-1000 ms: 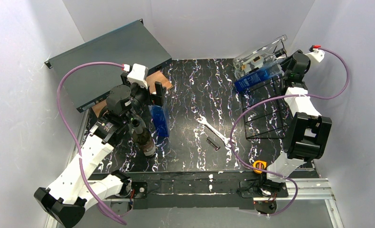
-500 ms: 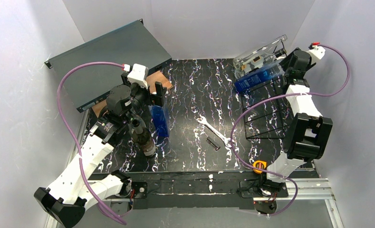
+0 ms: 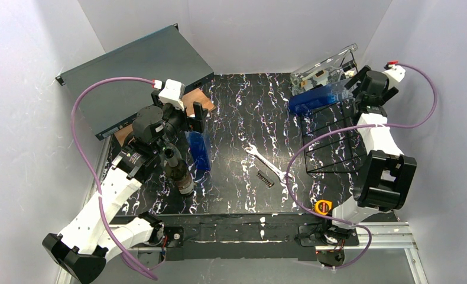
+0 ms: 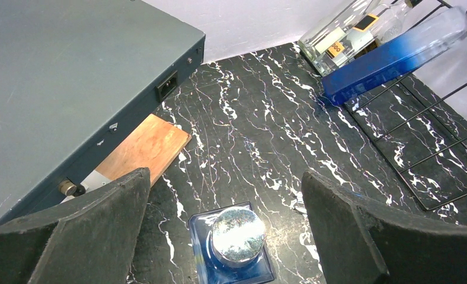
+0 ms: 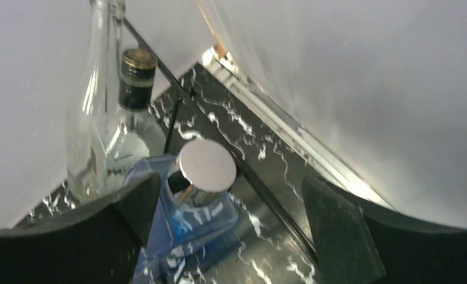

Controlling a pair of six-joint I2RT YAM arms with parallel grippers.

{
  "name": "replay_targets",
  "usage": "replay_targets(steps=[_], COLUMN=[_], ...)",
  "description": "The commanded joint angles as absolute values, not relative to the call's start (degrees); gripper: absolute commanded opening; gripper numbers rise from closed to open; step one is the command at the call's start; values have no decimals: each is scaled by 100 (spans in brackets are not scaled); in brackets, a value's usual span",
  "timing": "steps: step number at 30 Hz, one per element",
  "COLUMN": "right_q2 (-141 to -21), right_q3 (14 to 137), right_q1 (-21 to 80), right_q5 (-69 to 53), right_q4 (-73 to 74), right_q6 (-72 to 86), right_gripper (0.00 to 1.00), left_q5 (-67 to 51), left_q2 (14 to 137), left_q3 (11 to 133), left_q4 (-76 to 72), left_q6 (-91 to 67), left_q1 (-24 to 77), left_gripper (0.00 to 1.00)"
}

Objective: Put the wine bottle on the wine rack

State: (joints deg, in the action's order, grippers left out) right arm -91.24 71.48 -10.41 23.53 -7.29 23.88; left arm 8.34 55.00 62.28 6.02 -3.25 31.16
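The black wire wine rack [image 3: 331, 139] stands at the right of the table. A blue square wine bottle [image 3: 315, 98] lies slanted across its top, beside a clear bottle [image 3: 326, 64]. My right gripper [image 3: 352, 84] is open at the blue bottle's cap end. In the right wrist view the silver cap [image 5: 207, 164] sits near the left finger [image 5: 110, 228], with a wide gap to the right one. My left gripper [image 3: 198, 120] is open above a second blue bottle [image 3: 199, 151], whose silver cap [image 4: 237, 234] shows between the fingers. A dark bottle [image 3: 178, 170] stands by the left arm.
A dark grey flat metal case [image 3: 133, 74] leans at the back left, with a wooden board [image 3: 191, 99] at its foot. A wrench [image 3: 265, 161] and a small black toothed part [image 3: 265, 178] lie mid-table. A yellow round object [image 3: 323, 206] sits by the right base.
My right gripper has opened and let go of the blue bottle, which now rests on the rack. The right wrist has drawn back slightly toward its base. The left arm has not moved.
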Motion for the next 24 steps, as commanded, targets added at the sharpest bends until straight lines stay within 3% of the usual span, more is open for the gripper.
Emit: replay_targets(steps=[1, 15, 24], right_q2=[-8855, -8829, -8307], right_q3=[6398, 6282, 5687], right_q1=[-862, -704, -528], right_q5=[1413, 760, 1100], right_q4=[-368, -577, -1101], right_q6=[2353, 2205, 1826], right_gripper=[99, 98, 98], left_q5=[800, 761, 722], left_q2=[5406, 5344, 5405], left_q3=[6301, 6303, 6307], left_q4=[501, 501, 505], left_q6=[-365, -391, -420], left_q1=[3138, 3138, 3146], left_gripper=[99, 99, 99])
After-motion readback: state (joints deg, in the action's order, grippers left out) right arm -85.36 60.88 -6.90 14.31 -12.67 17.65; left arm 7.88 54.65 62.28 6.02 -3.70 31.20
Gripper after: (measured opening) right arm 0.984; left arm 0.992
